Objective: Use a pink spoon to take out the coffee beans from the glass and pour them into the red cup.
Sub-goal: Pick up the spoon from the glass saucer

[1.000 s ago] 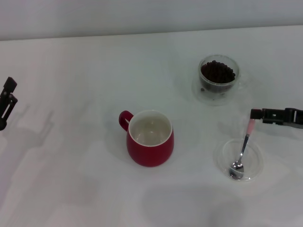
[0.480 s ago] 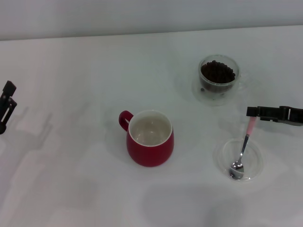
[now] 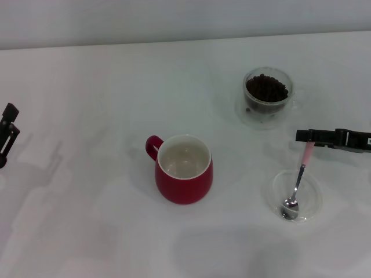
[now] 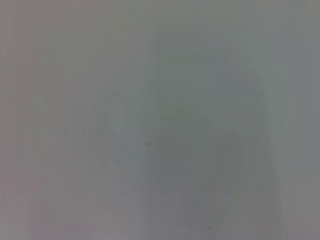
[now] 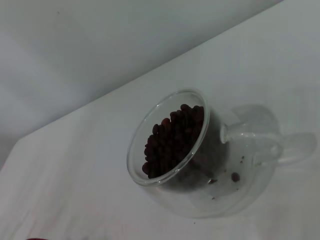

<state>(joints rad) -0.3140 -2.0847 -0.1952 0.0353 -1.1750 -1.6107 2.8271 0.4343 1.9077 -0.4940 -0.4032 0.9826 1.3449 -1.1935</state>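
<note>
White counter holds everything. Red cup sits mid-counter and looks empty. The glass with coffee beans is farther back on the right. A clear dish lies near the right edge. The pink spoon has its bowl in that dish, and its long axis runs up and back toward the right hand. That hand is right at the pink tip; it's not pinching. Left hand is parked far left, grip unreadable. Right arm is clearly nearer.

Glossy red cup, clear smooth glass, shiny metal pink spoon, matt white table.
</note>
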